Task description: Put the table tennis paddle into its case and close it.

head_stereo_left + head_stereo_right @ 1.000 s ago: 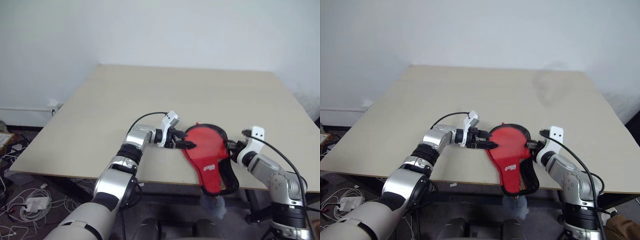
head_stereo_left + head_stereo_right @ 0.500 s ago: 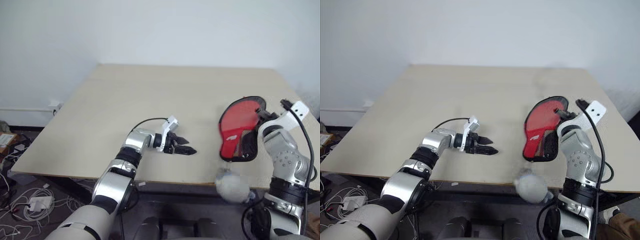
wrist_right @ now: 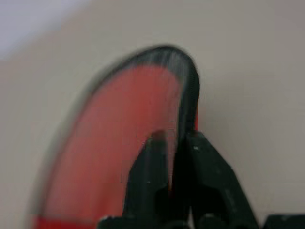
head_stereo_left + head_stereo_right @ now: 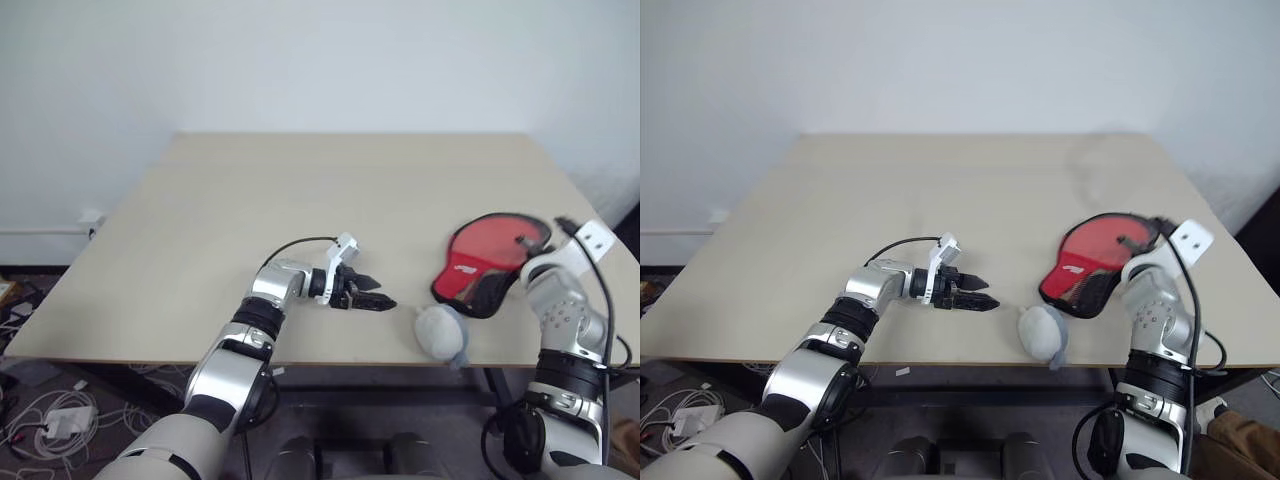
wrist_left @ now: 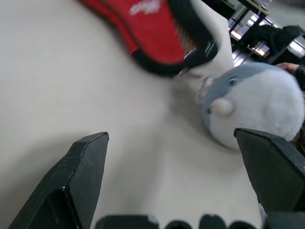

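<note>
The case is lying red side up near the table's right edge, at about 3 o'clock from the left gripper. Its black zip rim is sitting between the fingers of the right gripper, which are standing narrow around it. The table tennis paddle itself is not distinguishable; whether it is inside the case cannot be told, so judging by this, closing may be what is left. The left gripper is hovering with jaws wide and nothing between them. A whitish soft ball is resting at 7 o'clock from the case, just beside it. The pale wooden table is standing against a plain white wall; cables are trailing on the floor.
</note>
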Robot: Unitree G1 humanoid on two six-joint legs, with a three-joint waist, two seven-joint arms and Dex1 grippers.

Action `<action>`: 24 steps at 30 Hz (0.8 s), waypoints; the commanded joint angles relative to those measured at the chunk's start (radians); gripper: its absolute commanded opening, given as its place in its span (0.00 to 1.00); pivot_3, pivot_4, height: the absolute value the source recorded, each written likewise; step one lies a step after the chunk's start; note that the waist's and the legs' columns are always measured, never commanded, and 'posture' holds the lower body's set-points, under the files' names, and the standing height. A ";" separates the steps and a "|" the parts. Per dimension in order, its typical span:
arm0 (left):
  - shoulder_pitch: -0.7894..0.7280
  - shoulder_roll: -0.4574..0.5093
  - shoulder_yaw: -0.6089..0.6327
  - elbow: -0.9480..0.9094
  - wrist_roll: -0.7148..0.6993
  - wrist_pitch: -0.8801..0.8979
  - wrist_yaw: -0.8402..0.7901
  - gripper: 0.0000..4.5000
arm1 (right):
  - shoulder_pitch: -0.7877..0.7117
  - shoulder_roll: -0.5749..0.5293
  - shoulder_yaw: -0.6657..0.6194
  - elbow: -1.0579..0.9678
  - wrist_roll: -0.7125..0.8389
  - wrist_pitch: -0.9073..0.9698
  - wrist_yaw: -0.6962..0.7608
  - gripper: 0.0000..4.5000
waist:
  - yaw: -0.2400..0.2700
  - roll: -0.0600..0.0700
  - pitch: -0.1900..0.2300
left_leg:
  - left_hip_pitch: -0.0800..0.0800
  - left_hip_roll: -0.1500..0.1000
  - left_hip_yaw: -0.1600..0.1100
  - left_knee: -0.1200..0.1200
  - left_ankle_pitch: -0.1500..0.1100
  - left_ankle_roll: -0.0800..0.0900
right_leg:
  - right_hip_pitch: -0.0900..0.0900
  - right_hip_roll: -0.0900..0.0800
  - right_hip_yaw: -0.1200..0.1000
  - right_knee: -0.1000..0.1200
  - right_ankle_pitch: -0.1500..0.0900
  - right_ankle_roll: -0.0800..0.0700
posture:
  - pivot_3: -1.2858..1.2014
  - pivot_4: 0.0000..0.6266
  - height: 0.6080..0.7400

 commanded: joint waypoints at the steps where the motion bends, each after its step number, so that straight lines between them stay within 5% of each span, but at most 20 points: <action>1: -0.027 0.012 0.014 -0.030 -0.020 -0.010 0.011 1.00 | -0.030 0.001 0.038 -0.011 -0.005 0.021 0.017 0.37 | -0.011 0.002 0.000 | 0.000 0.000 0.001 -0.001 0.000 0.000 | -0.001 0.001 0.002 0.001 0.000 0.000 | 0.52 0.00 1.00; 9: -0.066 0.037 0.035 0.007 -0.024 -0.057 0.036 1.00 | 0.031 -0.065 0.158 -0.111 -0.111 -0.149 0.149 0.99 | -0.009 0.002 0.001 | 0.001 0.001 0.001 -0.002 0.000 0.000 | 0.000 0.002 0.003 -0.001 0.000 0.000 | 0.52 0.00 1.00; 18: -0.091 0.104 0.115 0.090 -0.035 -0.257 0.097 1.00 | 0.214 -0.133 0.285 -0.380 -0.003 -0.182 0.534 0.99 | -0.013 0.000 0.001 | 0.001 0.001 0.002 -0.002 0.000 0.000 | -0.001 0.002 0.004 -0.001 0.000 0.000 | 0.52 0.00 1.00; 24: -0.075 0.146 0.138 0.115 -0.026 -0.255 0.133 1.00 | 0.278 -0.148 0.308 -0.424 0.012 -0.166 0.609 0.99 | 0.002 -0.002 0.002 | 0.001 0.001 0.001 -0.001 0.000 0.000 | 0.000 0.002 0.003 -0.001 0.000 0.000 | 0.52 0.00 1.00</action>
